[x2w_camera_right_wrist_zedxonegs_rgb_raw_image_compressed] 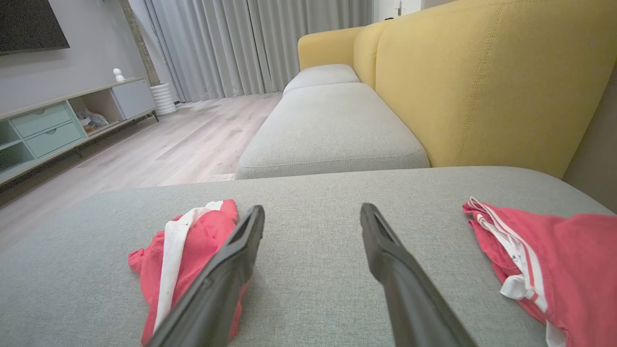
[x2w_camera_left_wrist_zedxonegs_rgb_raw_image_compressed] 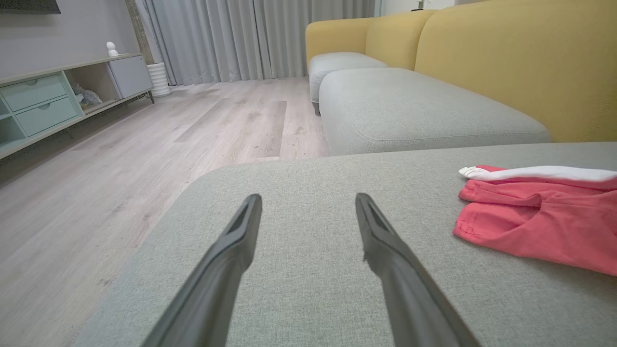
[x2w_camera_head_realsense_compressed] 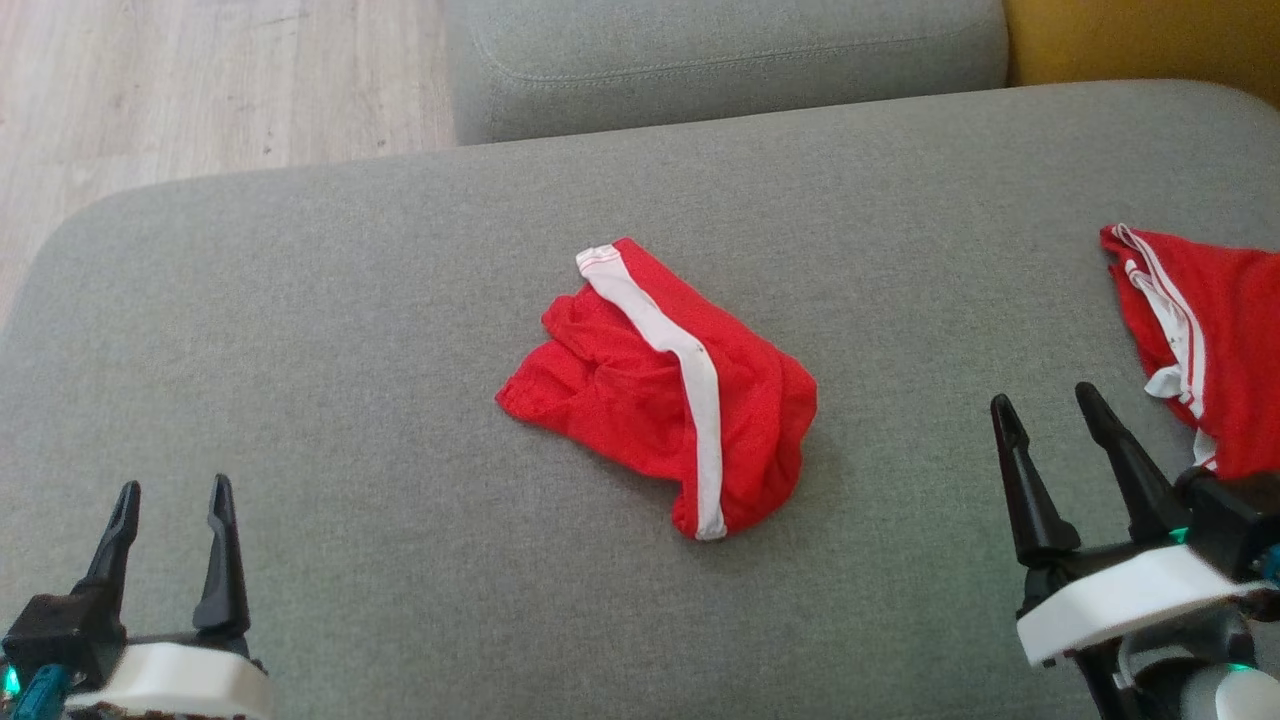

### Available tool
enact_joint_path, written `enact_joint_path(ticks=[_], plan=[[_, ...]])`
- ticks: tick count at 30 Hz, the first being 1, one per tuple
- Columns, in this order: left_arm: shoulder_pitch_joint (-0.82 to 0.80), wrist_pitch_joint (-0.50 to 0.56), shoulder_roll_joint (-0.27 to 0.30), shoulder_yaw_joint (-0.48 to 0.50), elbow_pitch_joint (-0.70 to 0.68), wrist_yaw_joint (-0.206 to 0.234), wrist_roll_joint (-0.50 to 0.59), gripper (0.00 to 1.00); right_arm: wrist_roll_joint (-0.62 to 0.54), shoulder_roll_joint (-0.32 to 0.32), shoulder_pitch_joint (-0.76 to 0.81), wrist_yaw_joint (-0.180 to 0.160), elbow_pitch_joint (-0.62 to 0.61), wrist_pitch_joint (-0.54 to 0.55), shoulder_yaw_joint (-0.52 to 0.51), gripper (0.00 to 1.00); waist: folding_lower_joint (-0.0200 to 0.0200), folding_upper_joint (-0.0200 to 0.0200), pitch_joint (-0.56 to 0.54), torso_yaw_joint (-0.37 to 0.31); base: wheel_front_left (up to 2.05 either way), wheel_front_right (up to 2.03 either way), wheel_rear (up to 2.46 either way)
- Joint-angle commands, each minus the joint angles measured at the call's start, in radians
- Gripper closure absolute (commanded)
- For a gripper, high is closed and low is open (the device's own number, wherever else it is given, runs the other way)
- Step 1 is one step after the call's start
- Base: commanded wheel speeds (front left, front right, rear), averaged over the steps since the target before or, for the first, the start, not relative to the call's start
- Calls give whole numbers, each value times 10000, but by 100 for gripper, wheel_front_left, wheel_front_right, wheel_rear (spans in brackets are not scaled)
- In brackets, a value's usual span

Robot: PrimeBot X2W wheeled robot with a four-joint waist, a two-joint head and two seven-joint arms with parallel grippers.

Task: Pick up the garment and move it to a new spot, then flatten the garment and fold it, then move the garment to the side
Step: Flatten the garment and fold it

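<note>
Work surface: a grey sofa cushion (x2w_camera_head_realsense_compressed: 350,330) takes up most of the head view. The garment (x2w_camera_head_realsense_compressed: 640,390), red with a white stripe (x2w_camera_head_realsense_compressed: 695,385) running along it, lies at the centre of that frame. It is bunched and creased, not spread out. Nothing touches it.

Left gripper (x2w_camera_head_realsense_compressed: 174,488): at the lower left of the head view, over bare cushion and well apart from the garment. Its fingers (x2w_camera_left_wrist_zedxonegs_rgb_raw_image_compressed: 231,250) stand released and wide, with nothing between them. In the left wrist view the garment sits at the right edge of the frame, beyond the finger on that side.

Right gripper (x2w_camera_head_realsense_compressed: 1045,400): at the lower right of the head view, between the garment and a second red garment (x2w_camera_head_realsense_compressed: 1225,340) that lies at the frame's right edge. Its fingers (x2w_camera_right_wrist_zedxonegs_rgb_raw_image_compressed: 385,260) are likewise released and empty. In the right wrist view the task garment lies at lower left, partly hidden behind the finger on that side. The second piece, with white trim, lies at lower right.

Surroundings: another seat cushion (x2w_camera_head_realsense_compressed: 720,60) at the top of the head view, pale wood floor (x2w_camera_head_realsense_compressed: 200,80) at its upper left, and a yellow backrest (x2w_camera_right_wrist_zedxonegs_rgb_raw_image_compressed: 482,82) at the upper right of the right wrist view.
</note>
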Motion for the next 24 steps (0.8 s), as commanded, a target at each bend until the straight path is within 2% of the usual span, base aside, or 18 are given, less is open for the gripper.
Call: enact_joint_path(ticks=[1, 8, 12, 16, 24], plan=[[-465, -74, 279, 368, -273, 105, 91, 0, -37, -70, -333, -7, -365, -5, 177, 0, 0, 0, 24, -6, 0, 0, 0], [-702, -148, 216, 319, -378, 138, 106, 0, 200, -169, -436, -7, 112, 395, 517, 0, 0, 0, 266, 75, 0, 0, 0], [-1147, -193, 93, 158, -429, 153, 224, 0, 622, -308, -766, -7, 1432, 550, 1799, 0, 0, 0, 619, 317, 0, 0, 0], [-1430, -300, -51, 31, -401, 181, 311, 0, 1051, -245, -1428, -7, 2961, 241, 2810, 0, 0, 0, 894, 537, 0, 0, 0], [-1806, -492, -319, -223, -132, 151, 382, 0, 1424, 98, -3025, -7, 5993, -335, 3027, 0, 0, 0, 1195, 917, 0, 0, 0]])
